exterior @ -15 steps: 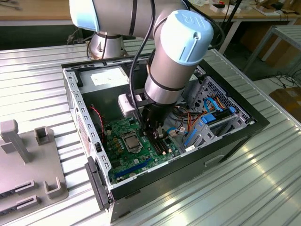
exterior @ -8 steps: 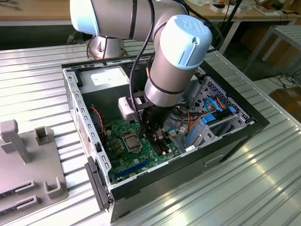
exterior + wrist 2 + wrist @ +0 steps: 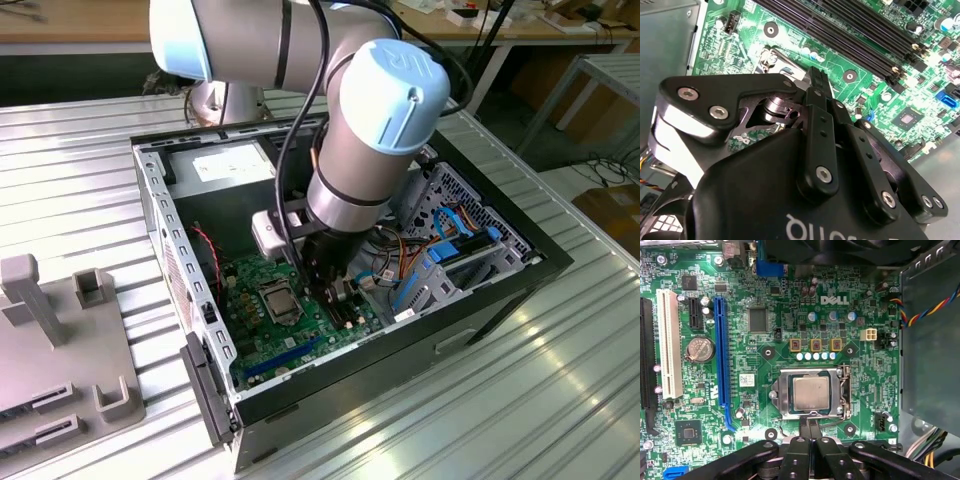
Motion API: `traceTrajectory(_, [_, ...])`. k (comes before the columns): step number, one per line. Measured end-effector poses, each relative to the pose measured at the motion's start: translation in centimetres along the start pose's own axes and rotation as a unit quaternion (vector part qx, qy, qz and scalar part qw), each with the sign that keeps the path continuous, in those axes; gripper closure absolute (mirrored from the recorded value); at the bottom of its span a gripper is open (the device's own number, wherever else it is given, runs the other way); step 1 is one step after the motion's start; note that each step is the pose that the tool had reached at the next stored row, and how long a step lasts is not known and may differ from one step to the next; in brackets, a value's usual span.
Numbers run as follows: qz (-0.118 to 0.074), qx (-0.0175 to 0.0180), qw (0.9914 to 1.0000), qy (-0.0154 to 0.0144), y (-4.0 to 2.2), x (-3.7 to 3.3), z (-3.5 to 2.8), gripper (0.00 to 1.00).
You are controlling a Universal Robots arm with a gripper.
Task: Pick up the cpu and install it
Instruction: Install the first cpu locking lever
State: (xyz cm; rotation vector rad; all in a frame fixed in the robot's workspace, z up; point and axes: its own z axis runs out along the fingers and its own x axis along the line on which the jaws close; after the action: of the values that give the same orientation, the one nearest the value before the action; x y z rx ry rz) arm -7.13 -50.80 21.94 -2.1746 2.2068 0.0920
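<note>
The cpu point(image 3: 811, 393), a pale silvery square chip, lies flat inside the metal-framed socket point(image 3: 785, 405) on the green motherboard point(image 3: 860, 370). In the first wrist view my gripper point(image 3: 810, 423) has its two black fingers pressed together, just beside the socket's edge and above the board, with nothing between them. The second wrist view shows the same shut fingers point(image 3: 818, 80) over the board near the socket. In the exterior view the gripper point(image 3: 335, 292) hangs inside the open computer case, to the exterior view's right of the socket point(image 3: 279, 301).
The black computer case point(image 3: 500, 290) walls in the board. A blue slot point(image 3: 721, 355), a white slot point(image 3: 668, 345), black memory slots point(image 3: 850, 25) and coloured cables point(image 3: 927, 307) surround the socket. A grey fixture point(image 3: 60, 350) stands on the ribbed metal table at the exterior view's left.
</note>
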Motion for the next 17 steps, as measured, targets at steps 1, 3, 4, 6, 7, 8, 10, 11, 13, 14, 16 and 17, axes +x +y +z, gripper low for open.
traceTrajectory(1, [0.000,0.0000,1.00000,0.0001,0.00,0.07,0.00,0.89])
traceTrajectory(3, [0.000,0.0000,1.00000,0.0001,0.00,0.26,0.03,0.89])
traceTrajectory(4, [-0.001,-0.0001,1.00000,0.0001,0.00,0.36,0.06,0.89])
traceTrajectory(6, [-0.001,-0.0001,1.00000,0.0001,-0.01,0.54,0.19,0.89])
traceTrajectory(7, [-0.001,-0.0001,1.00000,0.0001,-0.01,0.61,0.23,0.89])
traceTrajectory(8, [-0.001,-0.0001,1.00000,0.0001,-0.01,0.66,0.26,0.89])
traceTrajectory(10, [-0.001,-0.0001,1.00000,0.0001,-0.01,0.74,0.33,0.89])
traceTrajectory(11, [-0.001,-0.0001,1.00000,0.0001,-0.01,0.77,0.38,0.89])
traceTrajectory(13, [-0.001,-0.0001,1.00000,0.0000,-0.01,0.82,0.48,0.89])
traceTrajectory(14, [-0.001,-0.0001,1.00000,0.0002,-0.01,0.83,0.49,0.89])
traceTrajectory(16, [-0.002,-0.0001,1.00000,0.0003,-0.02,0.84,0.53,0.89])
traceTrajectory(17, [-0.002,-0.0002,1.00000,0.0002,-0.01,0.83,0.55,0.89])
